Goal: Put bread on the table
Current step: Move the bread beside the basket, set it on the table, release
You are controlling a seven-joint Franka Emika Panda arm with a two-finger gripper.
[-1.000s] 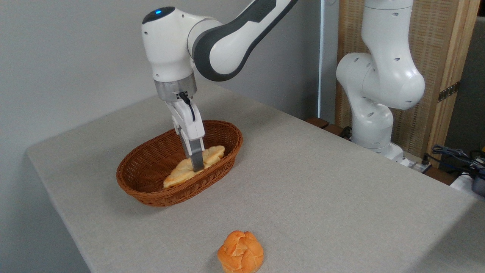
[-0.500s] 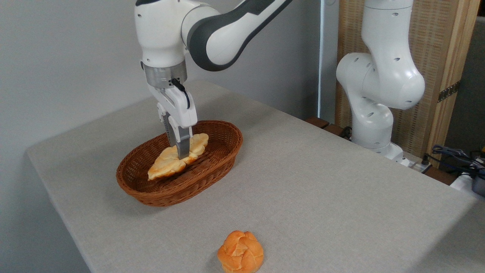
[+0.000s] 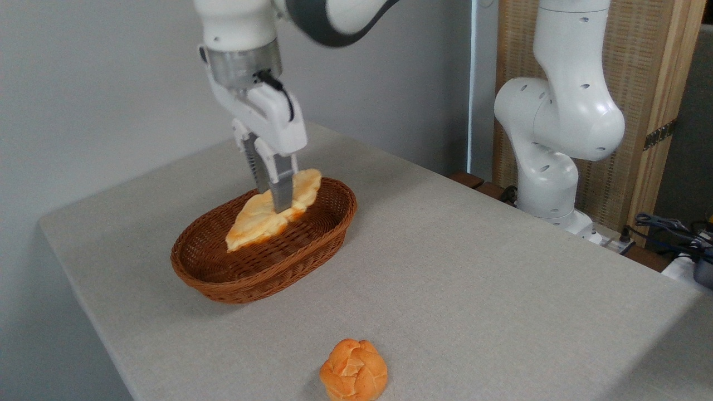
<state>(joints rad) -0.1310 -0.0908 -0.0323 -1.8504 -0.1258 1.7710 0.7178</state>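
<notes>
Pale-yellow braided bread (image 3: 267, 214) hangs clamped in the claw (image 3: 277, 207) above the brown wicker basket (image 3: 262, 273) — lift step; next, carry sideways onto the grey speckled bench (image 3: 473, 267).

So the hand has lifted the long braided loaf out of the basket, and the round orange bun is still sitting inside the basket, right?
Not quite. The camera view shows the round orange bun lying on the grey table, near its front edge and well apart from the basket. The rest holds: the hand grips the braided loaf, raised over the basket.
</notes>
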